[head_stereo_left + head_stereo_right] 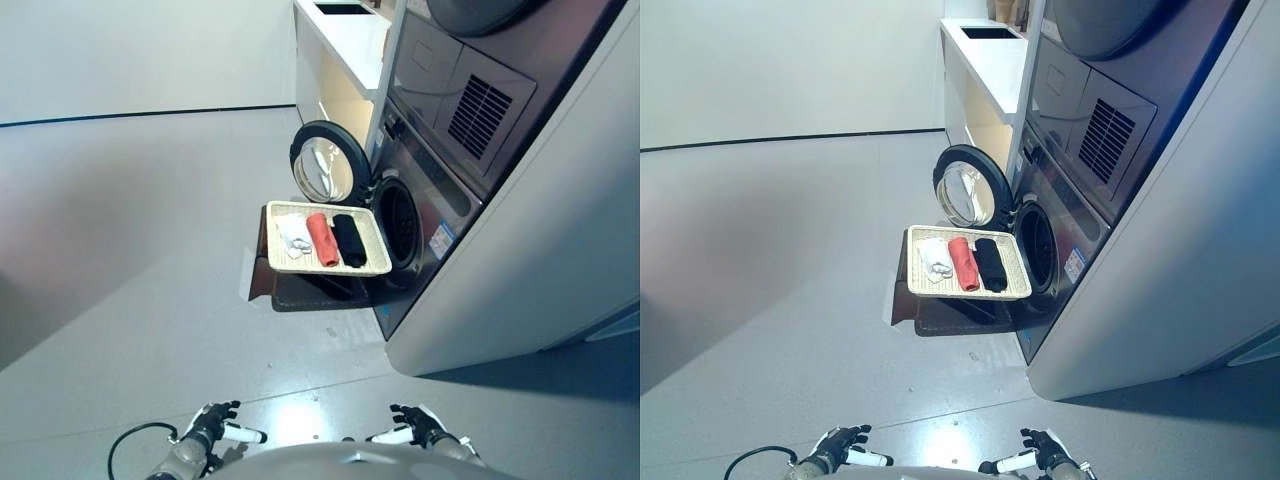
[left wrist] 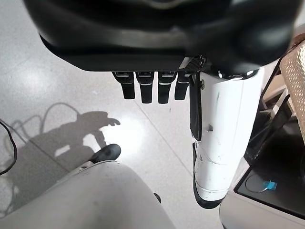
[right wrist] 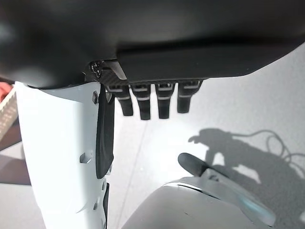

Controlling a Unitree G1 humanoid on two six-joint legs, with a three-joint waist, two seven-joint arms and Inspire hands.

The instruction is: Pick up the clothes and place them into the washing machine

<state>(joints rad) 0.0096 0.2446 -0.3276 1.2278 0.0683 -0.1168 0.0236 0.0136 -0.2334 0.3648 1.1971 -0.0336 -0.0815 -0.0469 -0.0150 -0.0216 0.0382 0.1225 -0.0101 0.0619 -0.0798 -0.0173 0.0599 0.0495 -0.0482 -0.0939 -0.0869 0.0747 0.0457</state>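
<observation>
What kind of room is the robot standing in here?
It looks like a laundry area, perhaps a showroom or a test room. A front-loading washing machine stands with its round door open, and a woven tray in front of it holds rolled clothes. A white counter runs behind.

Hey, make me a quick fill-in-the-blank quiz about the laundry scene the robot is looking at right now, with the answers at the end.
1. The washing machine door is ____.
2. Three rolled clothes lie in the woven tray: a white one, a black one, and between them a ____ one.
3. The left hand and right hand hang low, each holding ____.

Missing words: open; red; nothing
</observation>
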